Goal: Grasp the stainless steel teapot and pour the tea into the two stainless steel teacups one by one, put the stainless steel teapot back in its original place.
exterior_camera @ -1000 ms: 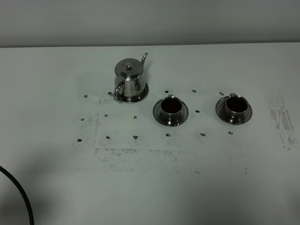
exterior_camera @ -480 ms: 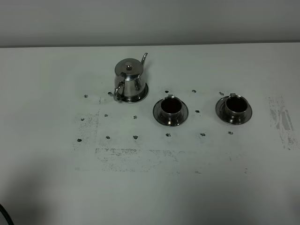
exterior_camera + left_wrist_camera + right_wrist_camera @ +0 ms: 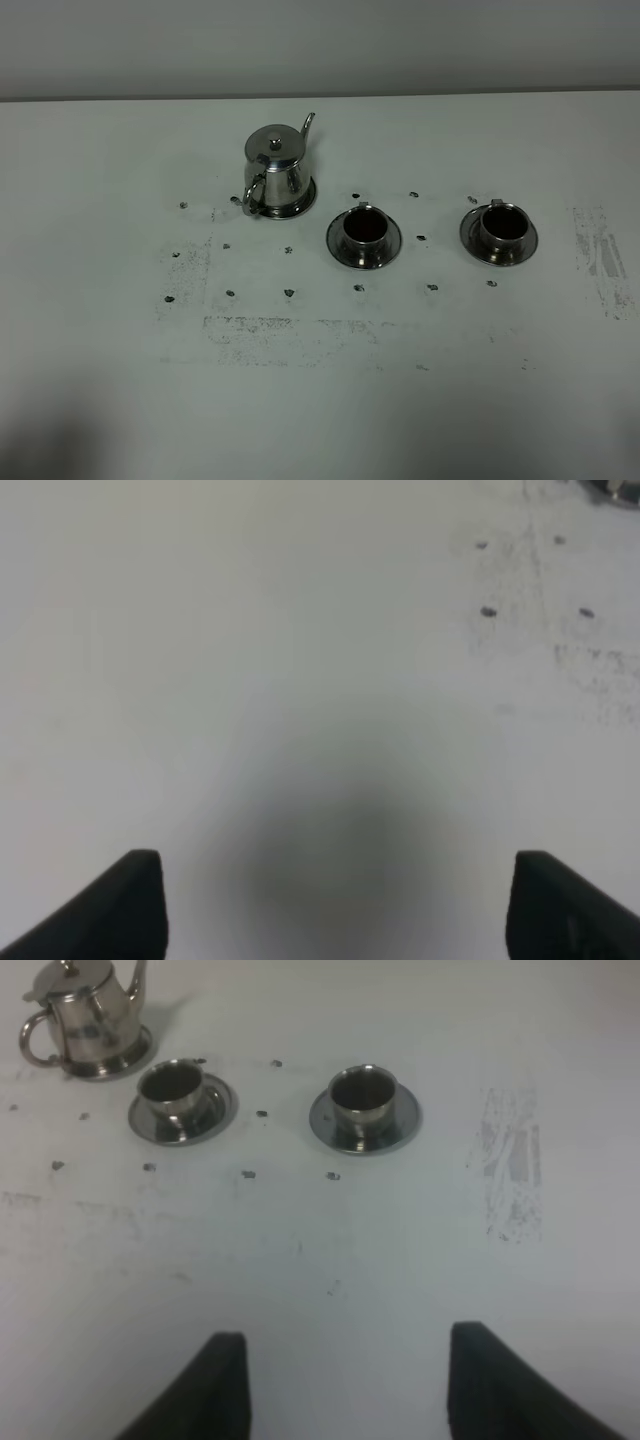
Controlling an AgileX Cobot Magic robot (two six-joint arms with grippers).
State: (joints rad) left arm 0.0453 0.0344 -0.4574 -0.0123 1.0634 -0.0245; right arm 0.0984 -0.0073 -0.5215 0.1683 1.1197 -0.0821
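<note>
The stainless steel teapot (image 3: 276, 170) (image 3: 88, 1022) stands upright on the white table, left of the cups, spout pointing up and right. The two stainless steel teacups sit on saucers: the left teacup (image 3: 364, 234) (image 3: 172, 1087) and the right teacup (image 3: 500, 229) (image 3: 361, 1095), both dark inside with reddish-brown tea. Neither arm shows in the high view. In the left wrist view my left gripper (image 3: 340, 905) is open over bare table, only its dark fingertips (image 3: 135, 895) showing. In the right wrist view my right gripper (image 3: 340, 1380) is open, well short of the cups.
The white table (image 3: 320, 400) carries small dark marks (image 3: 289, 293) around the cups and a scuffed patch (image 3: 600, 255) at the right. A grey wall runs behind the far edge.
A dark cable at the high view's lower left corner has slid out of the frame. Teapot and cups have not moved.
</note>
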